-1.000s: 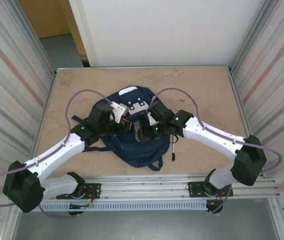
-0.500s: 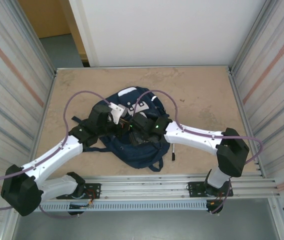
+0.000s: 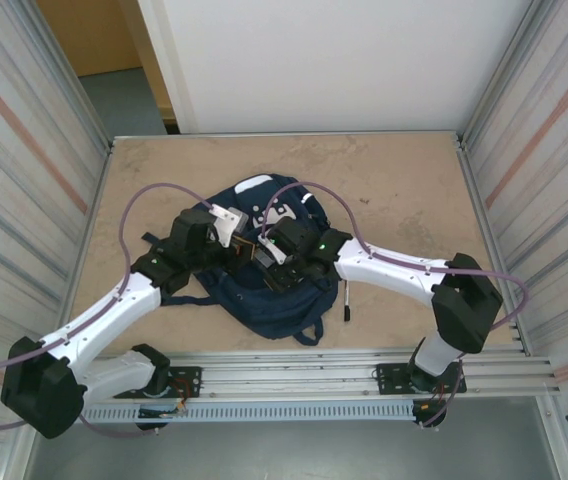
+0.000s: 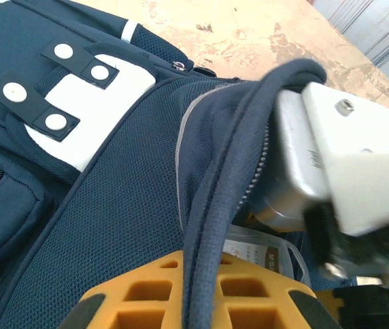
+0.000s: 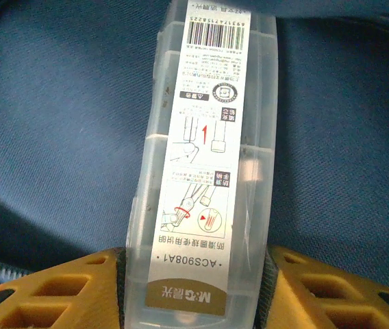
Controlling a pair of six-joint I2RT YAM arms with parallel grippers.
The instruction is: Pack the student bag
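On the table lies the student bag [image 3: 264,305], rim pinched by the left gripper [image 3: 246,247]; the right gripper [image 5: 196,277], clamping a clear case [image 5: 205,137], has swung over its opening, so insertion seems near

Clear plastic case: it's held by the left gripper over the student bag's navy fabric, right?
Not the left. The clear plastic case sits between the orange fingers of the right gripper, over the student bag and its navy fabric, as the right wrist view shows.

Student bag [image 3: 264,300] lies on table [image 3: 404,180], pen [image 3: 346,302] at its right.
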